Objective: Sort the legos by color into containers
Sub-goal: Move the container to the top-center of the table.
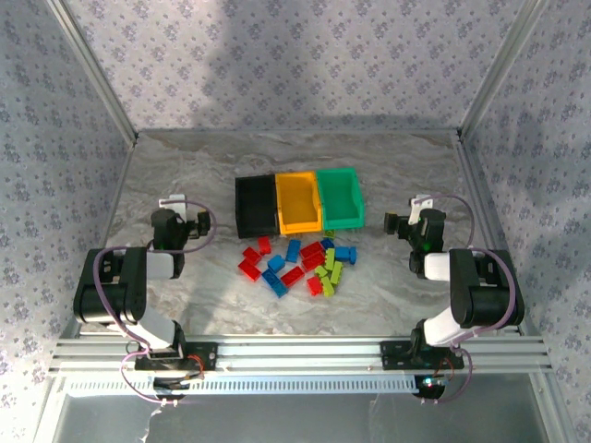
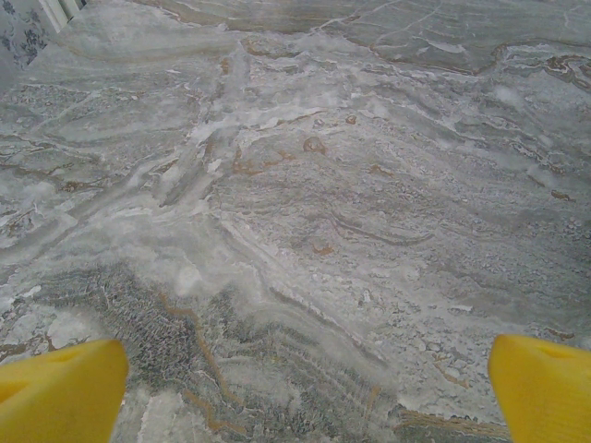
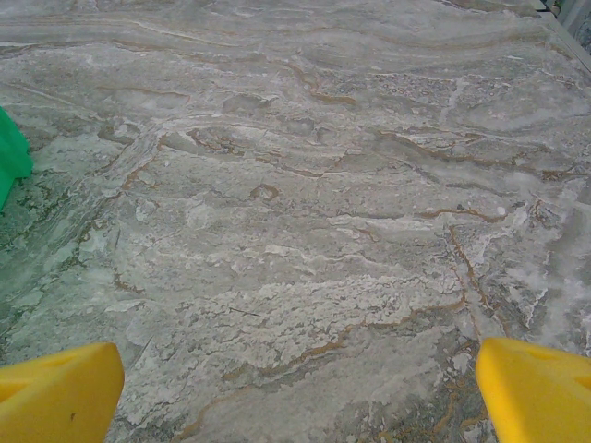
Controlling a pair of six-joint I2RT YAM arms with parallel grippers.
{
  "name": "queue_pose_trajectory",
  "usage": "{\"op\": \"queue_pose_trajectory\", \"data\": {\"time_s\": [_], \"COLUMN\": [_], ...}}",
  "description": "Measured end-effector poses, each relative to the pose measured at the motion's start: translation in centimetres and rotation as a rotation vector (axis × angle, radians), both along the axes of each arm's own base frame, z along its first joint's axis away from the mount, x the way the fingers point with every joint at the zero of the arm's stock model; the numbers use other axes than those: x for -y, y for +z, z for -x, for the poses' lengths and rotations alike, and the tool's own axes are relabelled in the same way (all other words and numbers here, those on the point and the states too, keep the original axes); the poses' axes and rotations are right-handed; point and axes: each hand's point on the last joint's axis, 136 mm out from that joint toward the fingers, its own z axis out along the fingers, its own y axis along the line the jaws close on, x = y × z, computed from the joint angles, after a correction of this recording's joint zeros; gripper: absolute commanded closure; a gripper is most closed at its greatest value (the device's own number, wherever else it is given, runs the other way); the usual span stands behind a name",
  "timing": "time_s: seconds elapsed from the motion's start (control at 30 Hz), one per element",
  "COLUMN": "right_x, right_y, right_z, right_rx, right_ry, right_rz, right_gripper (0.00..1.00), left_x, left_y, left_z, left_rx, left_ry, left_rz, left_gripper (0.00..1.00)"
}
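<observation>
Three containers stand in a row at the table's middle: a black bin (image 1: pixel 255 205), a yellow-orange bin (image 1: pixel 297 201) and a green bin (image 1: pixel 340 197). Just in front of them lie the legos in a loose heap: red bricks (image 1: pixel 249 268), blue bricks (image 1: pixel 275 281) and lime green bricks (image 1: pixel 331 268). My left gripper (image 1: pixel 181 214) hovers left of the heap, open, its yellow fingertips (image 2: pixel 60 392) wide apart over bare table. My right gripper (image 1: pixel 414 214) is right of the green bin, open too, with nothing between its yellow fingertips (image 3: pixel 540 388). An edge of the green bin (image 3: pixel 11 157) shows at the left of the right wrist view.
The marbled table (image 1: pixel 185 166) is enclosed by patterned walls at the back and both sides, with metal posts at the corners. An aluminium rail (image 1: pixel 295 353) carrying both arm bases runs along the near edge.
</observation>
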Motion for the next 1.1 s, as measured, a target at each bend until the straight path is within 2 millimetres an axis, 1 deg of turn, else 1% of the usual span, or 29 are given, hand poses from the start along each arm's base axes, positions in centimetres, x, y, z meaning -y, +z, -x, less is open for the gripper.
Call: {"op": "queue_pose_trajectory", "data": {"time_s": [0.2, 0.23, 0.33, 0.4, 0.5, 0.63, 0.73, 0.83, 0.93, 1.03, 1.1], "right_x": [-0.5, -0.6, -1.0, -0.9, -0.6, -0.5, -0.9, -1.7, -3.4, -6.0, -8.5], "right_y": [0.0, 0.3, 2.7, 4.3, 5.9, 8.4, 9.5, 9.8, 9.7, 8.4, 6.9], "right_z": [-0.1, -0.3, -1.1, -1.2, -0.6, 0.6, 1.2, 1.2, 1.2, 1.3, 1.7], "right_rx": [-0.034, -0.041, -0.016, 0.016, 0.037, 0.077, 0.080, 0.056, 0.028, -0.027, -0.079], "right_ry": [0.013, 0.018, 0.023, 0.014, -0.005, -0.020, -0.019, -0.021, -0.005, 0.032, 0.072], "right_rz": [0.010, 0.013, 0.017, 0.024, 0.025, -0.014, -0.076, -0.174, -0.271, -0.311, -0.294], "right_gripper": [0.00, 0.00, 0.00, 0.00, 0.00, 0.00, 0.00, 0.00, 0.00, 0.00, 0.00], "left_x": [-0.1, -0.1, 0.2, 0.5, 0.8, 0.3, 0.0, -0.4, -0.4, 0.5, 1.4], "left_y": [0.0, -0.1, 0.1, 1.2, 3.6, 5.6, 6.9, 7.9, 8.5, 9.2, 9.1], "left_z": [0.0, 0.0, -0.7, -1.6, -2.3, -1.4, -0.2, 1.1, 2.1, 2.7, 2.7], "left_rx": [-0.001, -0.008, -0.052, -0.061, -0.040, -0.011, 0.016, 0.044, 0.055, 0.070, 0.062], "left_ry": [-0.001, 0.000, 0.002, 0.006, 0.015, 0.042, 0.065, 0.109, 0.139, 0.130, 0.110], "left_rz": [0.002, 0.002, -0.007, -0.018, -0.031, -0.043, -0.022, 0.035, 0.102, 0.222, 0.307], "left_gripper": [0.00, 0.00, 0.00, 0.00, 0.00, 0.00, 0.00, 0.00, 0.00, 0.00, 0.00]}}
